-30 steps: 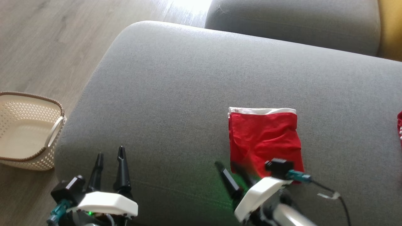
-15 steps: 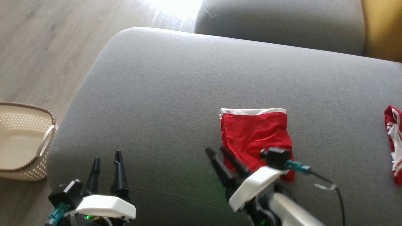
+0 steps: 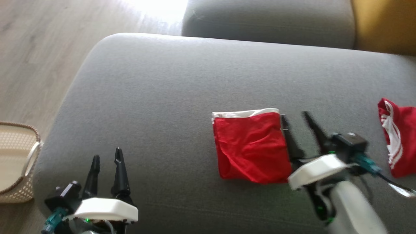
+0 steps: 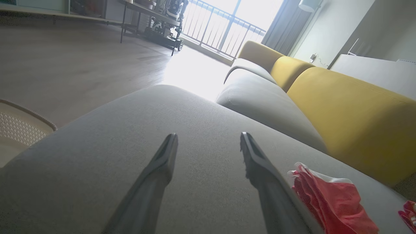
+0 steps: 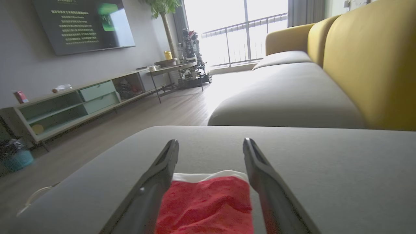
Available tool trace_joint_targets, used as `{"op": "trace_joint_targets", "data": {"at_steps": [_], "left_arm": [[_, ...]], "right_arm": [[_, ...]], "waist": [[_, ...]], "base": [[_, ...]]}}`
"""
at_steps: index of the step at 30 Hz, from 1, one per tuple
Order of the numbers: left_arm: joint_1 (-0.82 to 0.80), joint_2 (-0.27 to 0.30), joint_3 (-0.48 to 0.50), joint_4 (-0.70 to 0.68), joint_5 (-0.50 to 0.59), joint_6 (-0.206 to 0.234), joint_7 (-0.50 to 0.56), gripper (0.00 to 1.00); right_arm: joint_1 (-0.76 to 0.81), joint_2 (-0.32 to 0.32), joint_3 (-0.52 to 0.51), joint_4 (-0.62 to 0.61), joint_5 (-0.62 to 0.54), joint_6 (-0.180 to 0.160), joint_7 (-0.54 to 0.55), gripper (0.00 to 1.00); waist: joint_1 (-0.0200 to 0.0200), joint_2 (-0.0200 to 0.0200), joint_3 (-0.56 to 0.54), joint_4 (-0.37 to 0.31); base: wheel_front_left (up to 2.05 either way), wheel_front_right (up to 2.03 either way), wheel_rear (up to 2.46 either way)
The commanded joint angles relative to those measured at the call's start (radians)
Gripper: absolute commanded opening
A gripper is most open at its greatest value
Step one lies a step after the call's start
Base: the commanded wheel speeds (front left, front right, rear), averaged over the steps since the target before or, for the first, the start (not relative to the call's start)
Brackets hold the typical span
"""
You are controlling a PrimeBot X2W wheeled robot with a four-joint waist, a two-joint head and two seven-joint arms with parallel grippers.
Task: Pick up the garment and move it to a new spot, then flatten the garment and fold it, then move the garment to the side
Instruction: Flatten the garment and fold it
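A broad grey woven-fabric sofa seat (image 3: 162,97) with rounded, padded edges takes up most of the head view. Pale wood-plank floor (image 3: 32,48) lies to its left, a second grey seat cushion (image 3: 266,22) sits behind it, and a mustard-yellow upholstered backrest (image 3: 383,26) is at the far right. On the floor at the left edge stands a cream perforated plastic basket with a brown rim (image 3: 20,125).

The folded red cloth garment with a white band along its far edge (image 3: 250,149) lies flat on the seat, right of centre. It forms a rough rectangle, softly creased. A crumpled red-and-white striped garment (image 3: 398,139) lies well apart, at the seat's right edge.

The right gripper (image 3: 294,115) extends from a white wrist shell, its two long dark tapered fingers spread apart and holding nothing. One finger runs just beside the garment's right edge; whether it touches is unclear. In the right wrist view the red cloth (image 5: 208,204) shows between the two fingers.

The left gripper (image 3: 107,154) hovers low at the seat's near left corner. Its fingers point away from the robot, parted and empty.
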Motion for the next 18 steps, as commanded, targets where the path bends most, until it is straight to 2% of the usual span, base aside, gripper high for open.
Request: {"op": "trace_joint_targets", "data": {"at_steps": [1, 6, 12, 18], "left_arm": [[-0.046, 0.000, 0.035, -0.042, 0.017, 0.000, -0.005, 1.00], [-0.054, 0.000, 0.032, -0.078, 0.139, -0.016, -0.005, 1.00], [-0.032, 0.000, 0.032, -0.119, 0.165, -0.005, -0.005, 1.00], [-0.016, 0.000, 0.009, -0.106, 0.238, -0.010, -0.005, 1.00]], "right_arm": [[-0.010, 0.010, -0.007, -0.051, -0.039, 0.000, -0.009, 1.00], [0.062, 0.011, -0.159, -0.192, -0.213, 0.000, -0.009, 1.00], [0.142, 0.011, -0.207, -0.294, -0.324, 0.000, -0.009, 1.00], [0.186, 0.011, -0.226, -0.302, -0.399, 0.000, -0.009, 1.00]], "waist": [[0.0000, 0.0000, 0.003, -0.013], [0.0000, 0.0000, 0.006, -0.047], [0.0000, 0.0000, 0.016, -0.087], [0.0000, 0.0000, 0.026, -0.104]], "base": [[0.00, 0.00, 0.00], [0.00, 0.00, 0.00], [0.00, 0.00, 0.00], [0.00, 0.00, 0.00]]}}
